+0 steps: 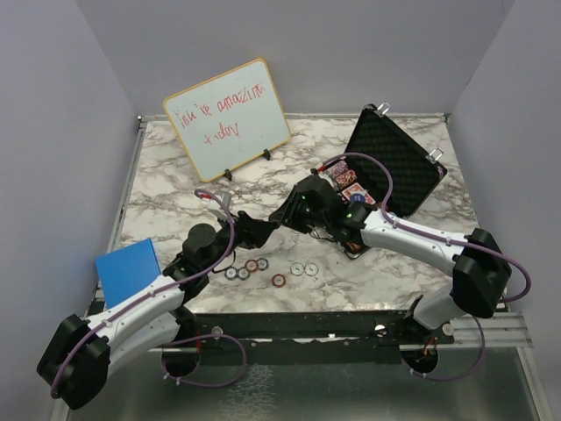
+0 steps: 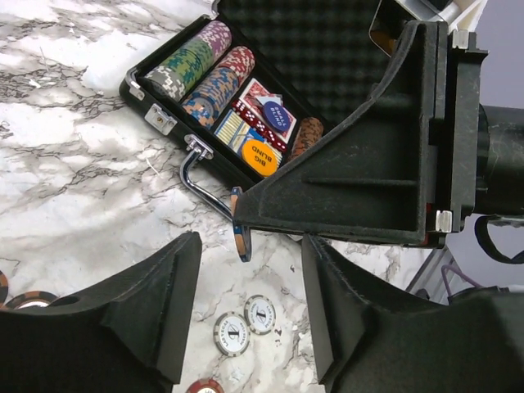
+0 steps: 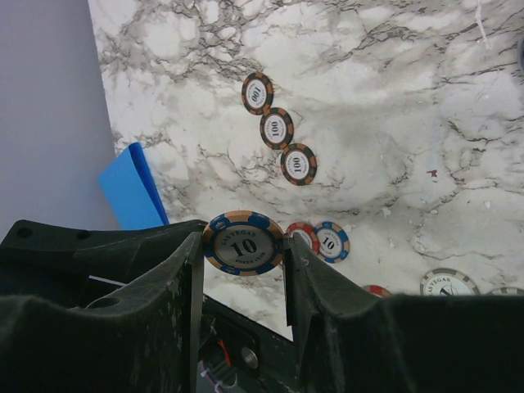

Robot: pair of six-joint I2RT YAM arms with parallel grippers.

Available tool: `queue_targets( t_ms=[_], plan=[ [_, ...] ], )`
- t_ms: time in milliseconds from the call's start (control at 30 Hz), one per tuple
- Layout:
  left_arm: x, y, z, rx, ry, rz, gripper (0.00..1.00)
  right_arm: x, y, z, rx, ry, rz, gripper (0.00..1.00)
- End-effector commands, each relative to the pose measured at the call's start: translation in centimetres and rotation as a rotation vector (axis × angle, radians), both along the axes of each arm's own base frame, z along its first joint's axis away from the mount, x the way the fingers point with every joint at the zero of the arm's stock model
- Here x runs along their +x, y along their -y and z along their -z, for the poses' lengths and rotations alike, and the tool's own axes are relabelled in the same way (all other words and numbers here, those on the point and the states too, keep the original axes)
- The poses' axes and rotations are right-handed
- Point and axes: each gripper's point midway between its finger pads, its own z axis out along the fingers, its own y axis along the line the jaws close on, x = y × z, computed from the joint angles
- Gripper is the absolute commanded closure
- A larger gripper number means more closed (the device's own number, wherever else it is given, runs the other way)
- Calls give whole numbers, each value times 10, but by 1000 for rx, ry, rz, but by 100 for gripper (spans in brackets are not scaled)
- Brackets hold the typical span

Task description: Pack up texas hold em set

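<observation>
The black briefcase (image 1: 399, 167) lies open at the back right. In the left wrist view it (image 2: 168, 123) holds rows of chips (image 2: 192, 61), red card decks (image 2: 270, 115) and an orange-yellow disc (image 2: 259, 158). My right gripper (image 1: 282, 217) is shut on a blue-and-orange "10" chip (image 3: 243, 243), held on edge above the table, left of the case. My left gripper (image 1: 261, 230) is open and empty, just below and left of it. Two white chips (image 2: 232, 334) lie on the table, well below its fingers (image 2: 164, 286). Several loose chips (image 1: 252, 266) lie on the marble.
A wood-framed whiteboard (image 1: 226, 118) with red writing stands at the back left. A blue box (image 1: 127, 267) sits at the near left edge. Three "100" chips (image 3: 277, 128) lie in a row, and a red chip (image 3: 303, 236) lies beside a blue one (image 3: 332, 242).
</observation>
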Motion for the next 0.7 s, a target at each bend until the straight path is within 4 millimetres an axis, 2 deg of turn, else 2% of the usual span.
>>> queue_targets(
  t_ms=[0, 133, 433, 533, 633, 667],
  plan=[
    [-1, 6, -10, -29, 33, 26, 45, -2, -4, -13, 71, -1, -10, 65],
    [-1, 8, -8, -22, 30, 32, 57, -2, -5, -15, 94, -5, -13, 65],
    [7, 6, -3, -37, -10, -14, 73, 0, -10, -18, 119, 4, -37, 65],
    [11, 4, -4, -43, -16, -43, 83, 2, -11, -18, 110, 12, -49, 64],
    [15, 3, -9, -39, 0, -55, 100, 4, -10, -17, 106, 23, -58, 58],
    [16, 3, -10, -40, 5, -60, 100, 5, -9, -20, 103, 42, -77, 53]
  ],
)
